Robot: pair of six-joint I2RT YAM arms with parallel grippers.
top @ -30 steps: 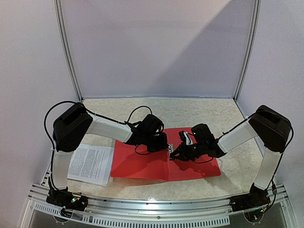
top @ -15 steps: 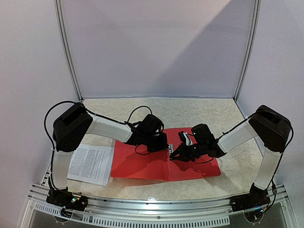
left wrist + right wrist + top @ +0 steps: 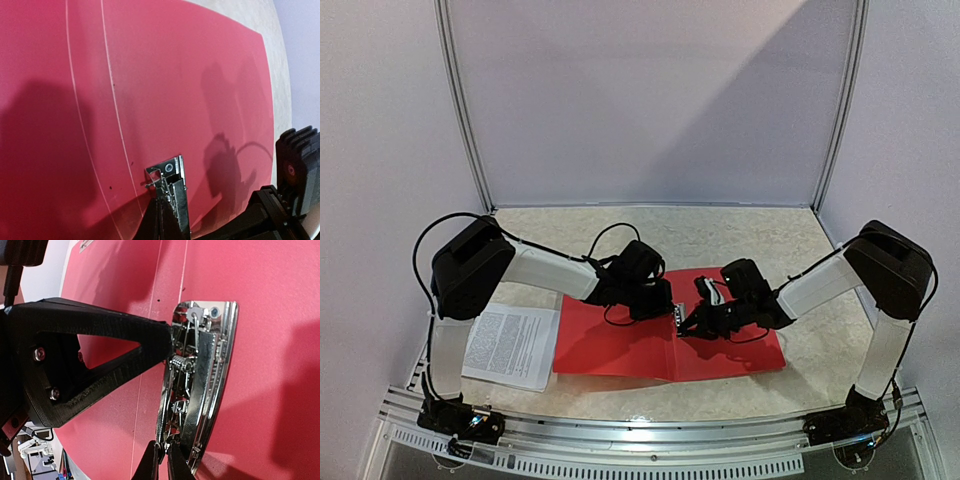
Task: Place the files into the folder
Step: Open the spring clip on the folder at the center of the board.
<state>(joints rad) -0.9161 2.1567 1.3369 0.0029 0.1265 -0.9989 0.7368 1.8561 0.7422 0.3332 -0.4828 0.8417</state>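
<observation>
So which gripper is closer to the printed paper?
Left. The left gripper is at the red folder's clip, right of the paper; the right gripper is at the same clip, slightly farther right.

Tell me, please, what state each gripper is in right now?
Left gripper: closed, tip against the metal clip.
Right gripper: closed on the end of the same clip.

The folder is red (thin pale crease lines), the files white with black print, the surface speckled beige, the clip shiny silver.
</observation>
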